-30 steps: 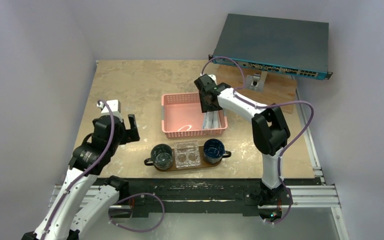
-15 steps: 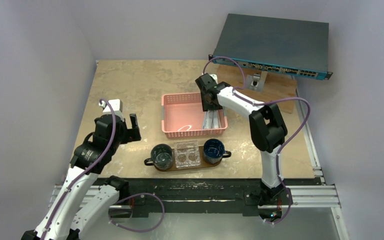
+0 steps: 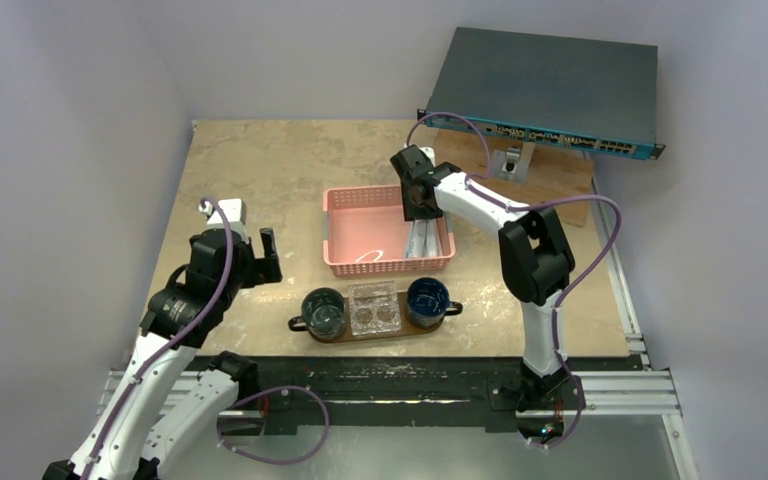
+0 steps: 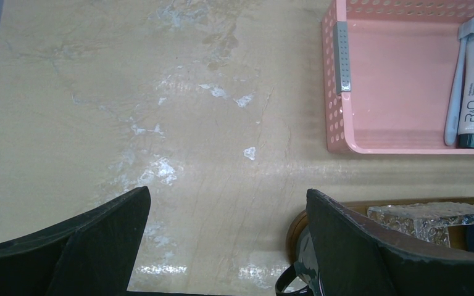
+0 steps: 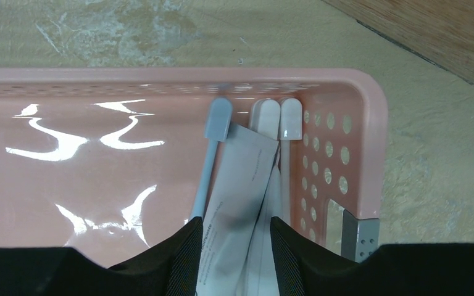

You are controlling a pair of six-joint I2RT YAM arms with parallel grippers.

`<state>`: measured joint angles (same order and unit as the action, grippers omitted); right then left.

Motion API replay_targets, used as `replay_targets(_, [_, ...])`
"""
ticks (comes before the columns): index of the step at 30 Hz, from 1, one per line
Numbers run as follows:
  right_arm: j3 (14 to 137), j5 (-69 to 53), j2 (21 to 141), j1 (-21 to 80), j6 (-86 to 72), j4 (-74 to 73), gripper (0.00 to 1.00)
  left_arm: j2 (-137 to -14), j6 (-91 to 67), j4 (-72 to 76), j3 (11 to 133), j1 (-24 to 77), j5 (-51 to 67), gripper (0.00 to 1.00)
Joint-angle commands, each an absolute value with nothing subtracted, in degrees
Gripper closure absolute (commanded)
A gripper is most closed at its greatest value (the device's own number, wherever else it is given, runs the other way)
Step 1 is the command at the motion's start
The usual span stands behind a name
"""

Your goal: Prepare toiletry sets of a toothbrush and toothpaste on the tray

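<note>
Right claw (image 5: 236, 250) is down in the corner of the pink perforated plastic basket (image 5: 370, 117). Its jaws are part-closed and straddle the small flat grey-white toothpaste tube (image 5: 237, 185). The tube fills the gap between the fingers (image 5: 188, 253), but a firm clamp vs. just flanking can't be told from the wrist view. The pinch goes across the tube's width, which makes sense: it lies flat on top of the pile, so only its long edges are reachable.

The slim light blue-grey plastic toothbrush (image 5: 218, 120) lies just beside the tube on the basket-interior side. Its head is at the far wall and its handle runs along the tube's edge. Two pale brush heads (image 5: 281, 118) sit on the other side, tight against the side wall. With everything packed into one corner, the likely risk is a neighbour dragging up with the tube.

Left claw (image 4: 227, 196) is wide open and empty. It hovers over the beige marbled worktop (image 3: 260, 170), near the left end of the dark brown wooden oblong tray (image 3: 380, 338). It is probably parked there to stay out of the right arm's way.

The tray carries two dark glossy cups (image 3: 323, 310) with a clear faceted dish (image 3: 374, 310) between them. No brush or paste shows on it. Judgement: this is the first pick and the task is barely started.
</note>
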<state>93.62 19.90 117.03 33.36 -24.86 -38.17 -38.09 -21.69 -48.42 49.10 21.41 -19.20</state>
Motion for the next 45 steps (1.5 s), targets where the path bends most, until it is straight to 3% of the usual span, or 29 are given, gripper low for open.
replay_targets(1, [94.9, 19.2, 115.8, 32.1, -27.7, -37.2, 0.54, -37.9, -20.8, -46.2, 49.0, 21.5, -18.6, 0.03])
replay_targets(28, [89.8, 16.7, 119.2, 32.0, -29.1, -34.7, 0.58, -39.0, -20.7, -46.1, 49.1, 21.5, -18.6, 0.03])
replay_targets(36, [88.5, 15.7, 118.7, 32.1, -28.9, -33.8, 0.71, -39.4, -20.7, -45.9, 49.1, 21.5, -18.4, 0.03])
replay_targets(42, [88.0, 15.0, 118.1, 32.0, -28.9, -33.4, 1.0, -39.5, -20.7, -45.9, 49.2, 21.5, -18.4, 0.03])
replay_targets(45, [88.2, 15.6, 117.0, 32.0, -28.7, -33.5, 1.0, -39.5, -20.7, -46.0, 49.2, 21.5, -18.4, 0.03])
